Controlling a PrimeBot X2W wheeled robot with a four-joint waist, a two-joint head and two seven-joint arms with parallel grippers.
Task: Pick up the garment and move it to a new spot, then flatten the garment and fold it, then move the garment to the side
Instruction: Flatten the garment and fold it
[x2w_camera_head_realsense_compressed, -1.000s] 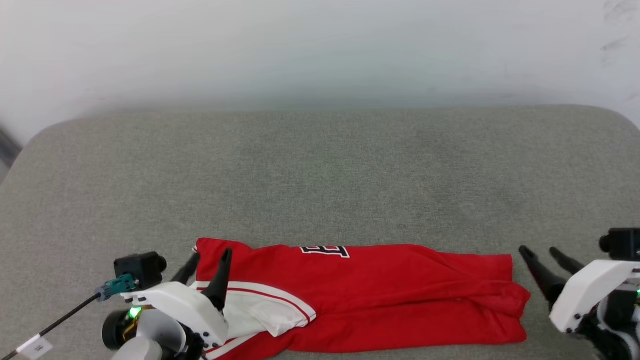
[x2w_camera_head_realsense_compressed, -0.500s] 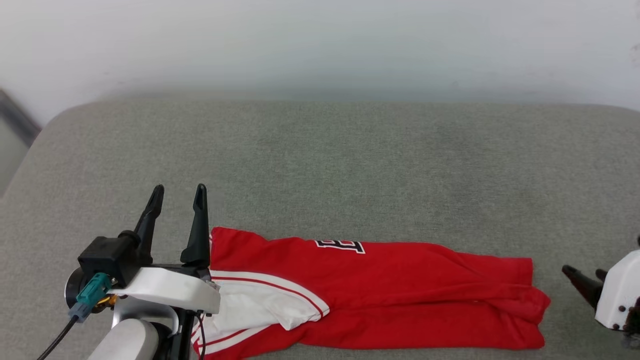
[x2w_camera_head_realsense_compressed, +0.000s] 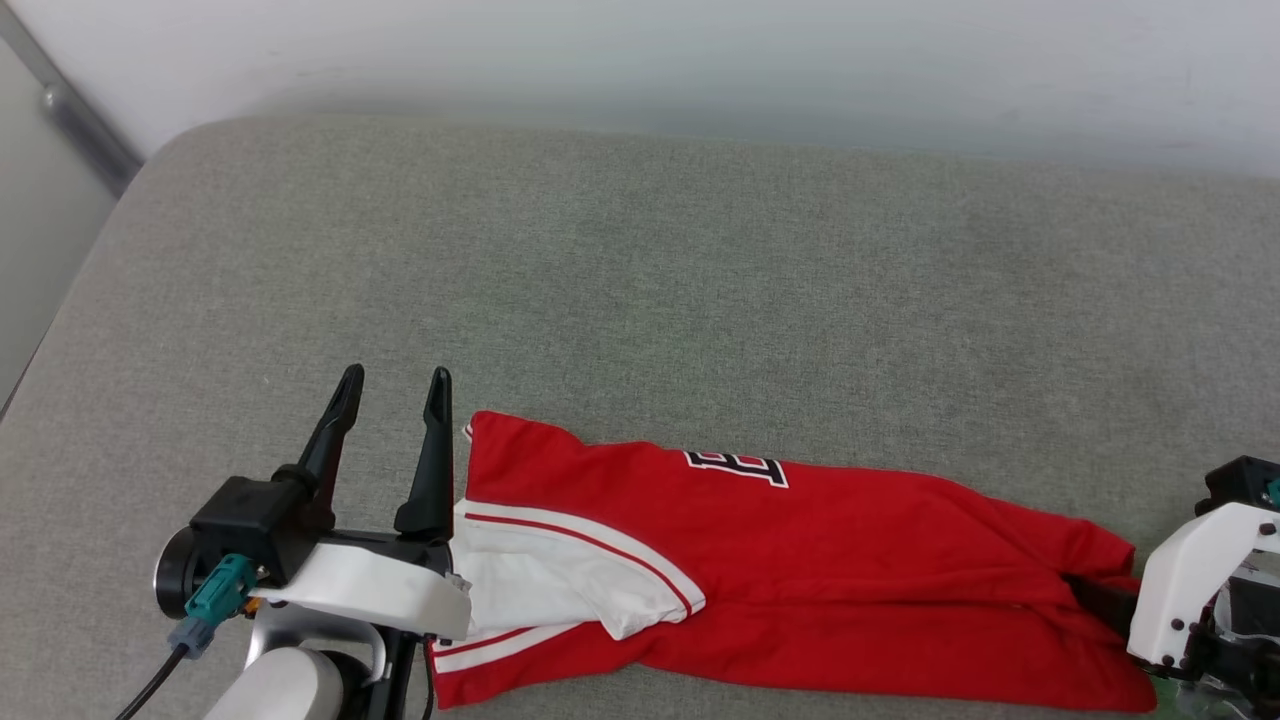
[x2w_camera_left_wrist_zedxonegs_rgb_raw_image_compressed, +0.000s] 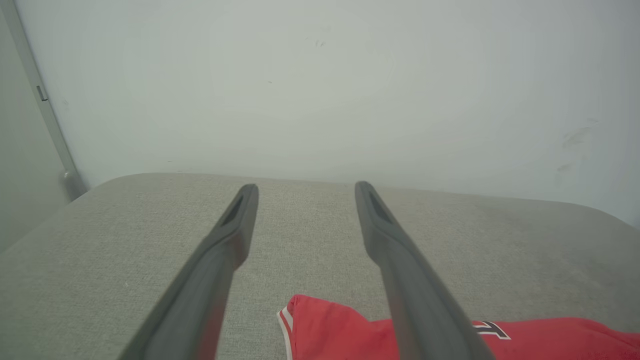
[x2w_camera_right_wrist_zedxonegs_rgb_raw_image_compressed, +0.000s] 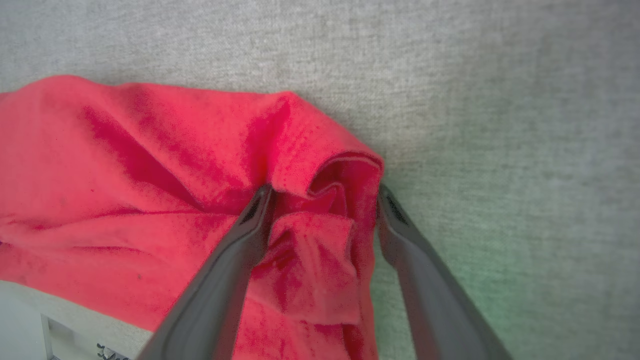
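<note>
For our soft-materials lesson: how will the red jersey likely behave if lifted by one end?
Probably floppy: the garment lies creased, bunching inside the open right end effector. Likely light: thin layers lie flat. May drag on the grey cushion.

Bright, soft, even light fills every view, leaving only faint shadows in the folds of the shirt (x2w_camera_right_wrist_zedxonegs_rgb_raw_image_compressed: 150, 150), a green tint lies on the grey cushion (x2w_camera_right_wrist_zedxonegs_rgb_raw_image_compressed: 500, 250) in the right wrist view, and both wrist views blur their own dark fingers (x2w_camera_left_wrist_zedxonegs_rgb_raw_image_compressed: 210, 280) up close.
</note>
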